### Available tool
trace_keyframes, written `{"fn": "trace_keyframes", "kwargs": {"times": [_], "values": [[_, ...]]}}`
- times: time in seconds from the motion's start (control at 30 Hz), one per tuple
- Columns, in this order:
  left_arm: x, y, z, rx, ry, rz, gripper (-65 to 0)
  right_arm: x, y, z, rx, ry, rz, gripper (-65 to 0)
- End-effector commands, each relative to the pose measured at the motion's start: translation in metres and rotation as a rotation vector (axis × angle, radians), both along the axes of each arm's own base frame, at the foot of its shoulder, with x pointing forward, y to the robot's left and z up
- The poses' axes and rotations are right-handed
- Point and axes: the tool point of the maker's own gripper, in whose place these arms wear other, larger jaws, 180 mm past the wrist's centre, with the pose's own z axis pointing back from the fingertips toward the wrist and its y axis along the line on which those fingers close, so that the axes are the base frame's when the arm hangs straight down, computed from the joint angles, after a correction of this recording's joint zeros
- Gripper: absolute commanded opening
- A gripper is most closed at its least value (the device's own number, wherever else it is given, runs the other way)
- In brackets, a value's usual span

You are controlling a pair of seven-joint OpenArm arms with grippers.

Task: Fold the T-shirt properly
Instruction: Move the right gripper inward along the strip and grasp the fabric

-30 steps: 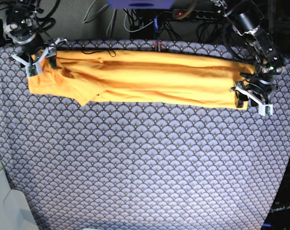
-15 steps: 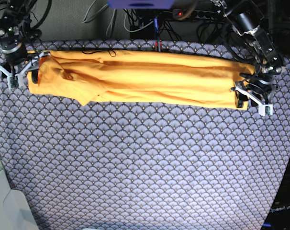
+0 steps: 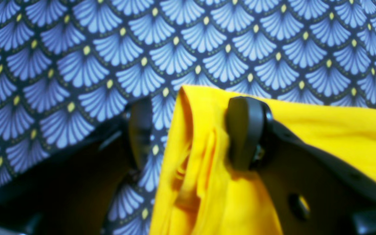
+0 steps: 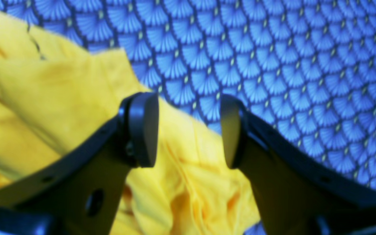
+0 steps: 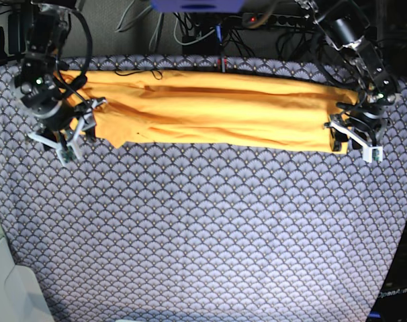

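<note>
A blue-grey scallop-patterned cloth (image 5: 203, 228) covers the whole work surface; behind its far edge, tangled black cables (image 5: 190, 30) hang against a grey wall, beside a small red light (image 5: 252, 19)

T-shirt strip across far side of cloth

Yellow-orange cotton T-shirt (image 5: 210, 111) lies on blue-grey scallop-patterned cloth (image 5: 203, 235), left gripper (image 5: 354, 142) at its base-view right end, right gripper (image 5: 69, 137) at the opposite end.
</note>
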Motion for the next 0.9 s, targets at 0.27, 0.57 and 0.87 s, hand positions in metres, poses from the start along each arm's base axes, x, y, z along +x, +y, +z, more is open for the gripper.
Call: {"fn": "trace_keyframes", "kwargs": {"times": [0.27,0.57,0.87], "values": [[-0.013,0.005,-0.012,0.032,0.095,0.004,-28.9,0.019,0.018,-0.005,-0.001,0.032,0.067,-33.5],[-0.013,0.005,-0.013,0.031,0.093,0.007,-28.9,0.025,0.023,-0.029,0.038,0.095,0.072,-33.5],[-0.012,0.005,-0.012,0.027,0.091,0.009,-29.0,0.029,0.039,-0.028,0.037,0.095,0.120,-33.5]]}}
